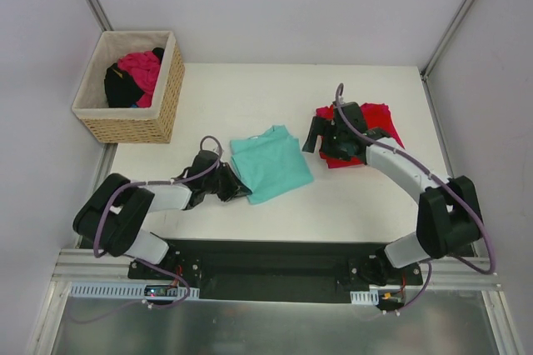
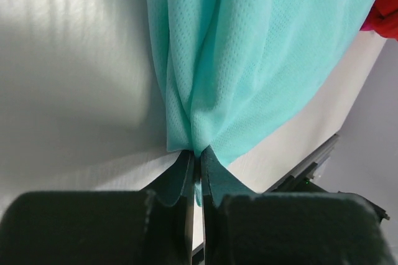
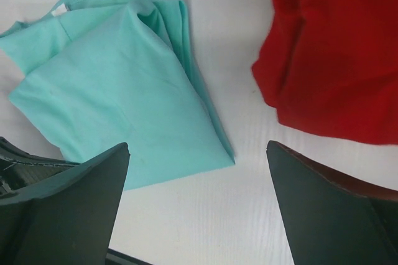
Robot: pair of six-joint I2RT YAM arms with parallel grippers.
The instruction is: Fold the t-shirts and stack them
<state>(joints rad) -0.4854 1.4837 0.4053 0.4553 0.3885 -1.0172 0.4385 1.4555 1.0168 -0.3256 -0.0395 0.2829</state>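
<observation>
A folded teal t-shirt lies in the middle of the white table. My left gripper is at its near-left corner, shut on a pinch of the teal cloth, which bunches into the left gripper. A red t-shirt lies folded at the right, partly under my right arm. My right gripper hovers between the two shirts, open and empty. In the right wrist view the right gripper is over bare table, teal t-shirt to its left and red t-shirt to its right.
A wicker basket stands at the table's back left corner, holding a magenta-pink garment and a black one. Grey walls close in the table on the left, right and back.
</observation>
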